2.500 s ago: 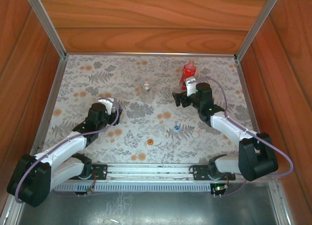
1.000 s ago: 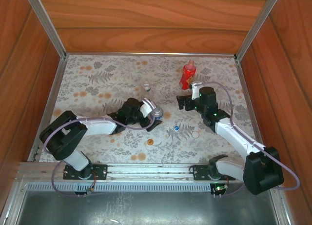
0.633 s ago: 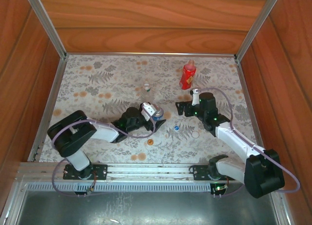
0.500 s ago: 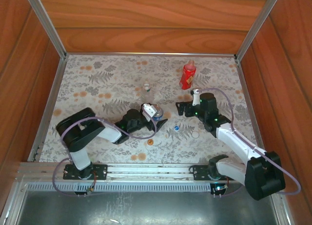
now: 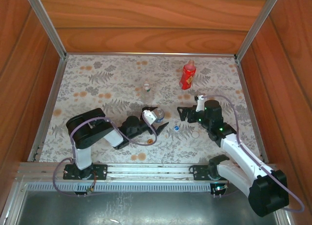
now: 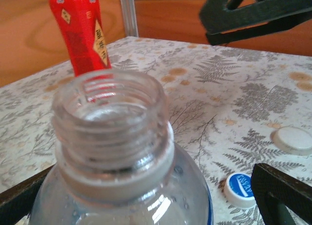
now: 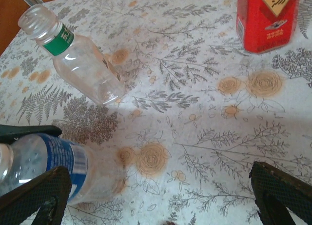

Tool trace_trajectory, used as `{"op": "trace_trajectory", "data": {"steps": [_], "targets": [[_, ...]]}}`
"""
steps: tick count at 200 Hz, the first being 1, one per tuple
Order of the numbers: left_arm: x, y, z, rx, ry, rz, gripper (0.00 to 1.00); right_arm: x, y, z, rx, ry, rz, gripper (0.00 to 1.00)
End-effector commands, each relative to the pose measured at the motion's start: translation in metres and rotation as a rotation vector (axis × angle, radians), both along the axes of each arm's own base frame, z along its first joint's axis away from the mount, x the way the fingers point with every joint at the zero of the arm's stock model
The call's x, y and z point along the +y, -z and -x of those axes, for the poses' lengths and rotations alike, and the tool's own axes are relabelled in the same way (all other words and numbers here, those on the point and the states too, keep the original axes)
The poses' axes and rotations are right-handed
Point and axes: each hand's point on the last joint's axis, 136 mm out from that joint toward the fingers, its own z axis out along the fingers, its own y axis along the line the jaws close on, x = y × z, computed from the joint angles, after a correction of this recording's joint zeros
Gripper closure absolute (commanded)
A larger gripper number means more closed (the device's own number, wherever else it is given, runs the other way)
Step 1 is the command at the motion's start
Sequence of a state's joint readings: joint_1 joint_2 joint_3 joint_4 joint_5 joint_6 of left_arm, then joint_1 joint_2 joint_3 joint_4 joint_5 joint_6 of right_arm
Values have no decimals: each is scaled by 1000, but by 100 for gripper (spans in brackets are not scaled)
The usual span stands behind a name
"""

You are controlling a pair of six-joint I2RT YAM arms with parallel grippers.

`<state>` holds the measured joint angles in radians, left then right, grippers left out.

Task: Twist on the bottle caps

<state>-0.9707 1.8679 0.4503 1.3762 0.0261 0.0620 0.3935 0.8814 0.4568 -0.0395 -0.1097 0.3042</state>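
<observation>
**Overhead view.** Your left end effector reaches from the left to the middle of the floral counter. Its jaws are spread wide, one on each side of the short clear bottle with blue label. Whether either finger touches the bottle cannot be told. The blue cap lies on the counter just right of this bottle, between your two end effectors. The white cap lies a little farther right, beside the right arm. Your right end effector hangs to the right of the short bottle, jaws wide and holding nothing. The red bottle stands upright at the back, right of centre. The slim clear bottle stands far of the left end effector, near the centre.

**Left wrist view.** The short bottle's threaded neck is uncapped and sits between the two dark fingers. The blue cap lies on the counter close to the right-hand finger, and the white cap lies beyond it. The red bottle rises behind the neck.

**Right wrist view.** The slim clear bottle has an open neck with a green band below it. The short bottle appears at the lower left and the red bottle at the upper right. Bare counter lies between your right fingers.
</observation>
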Motion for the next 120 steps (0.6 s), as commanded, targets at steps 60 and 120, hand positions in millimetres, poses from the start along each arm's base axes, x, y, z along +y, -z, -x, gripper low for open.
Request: {"op": "trace_trajectory", "data": {"steps": [60,120], "targets": [[15,-9,-12,-26,-59,24,0,5,5,3,30,-12,-17,1],[23,-9,-13,26,16,55,0,7,12,0,42,-11,-18,1]]}}
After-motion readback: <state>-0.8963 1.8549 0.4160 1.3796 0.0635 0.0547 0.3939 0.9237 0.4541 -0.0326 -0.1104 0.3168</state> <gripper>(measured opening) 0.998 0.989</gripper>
